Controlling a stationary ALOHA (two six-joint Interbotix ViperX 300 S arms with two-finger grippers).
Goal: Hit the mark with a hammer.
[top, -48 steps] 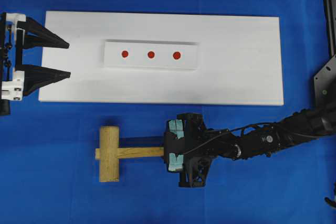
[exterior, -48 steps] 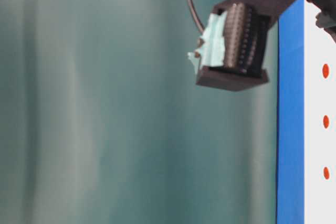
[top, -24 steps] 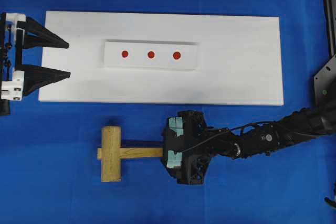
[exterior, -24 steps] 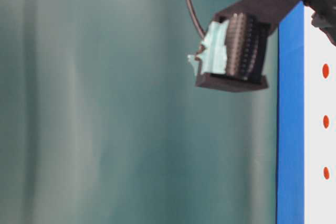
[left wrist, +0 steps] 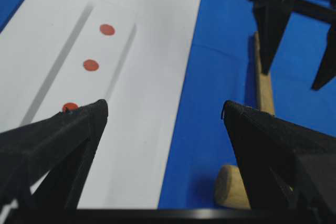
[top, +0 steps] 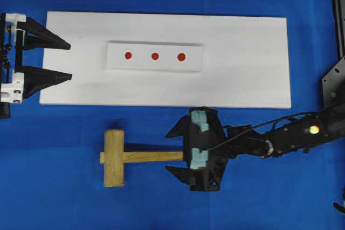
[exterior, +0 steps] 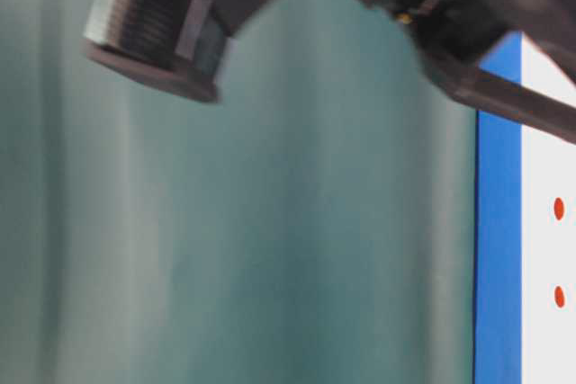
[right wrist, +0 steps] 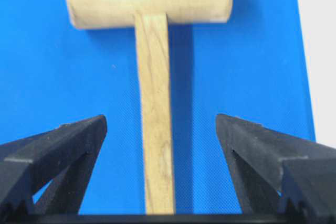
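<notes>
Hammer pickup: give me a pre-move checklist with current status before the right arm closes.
1. Right gripper open: ok.
2. Hammer handle runs between its fingers in the right wrist view: ok.
3. Fingers touching the handle: not ok, blue cloth shows on both sides.
4. Hammer lying flat beside the white board: ok.
5. Mark uncovered: ok.
6. Left gripper open at the board's left edge, apart from the mark: ok.
</notes>
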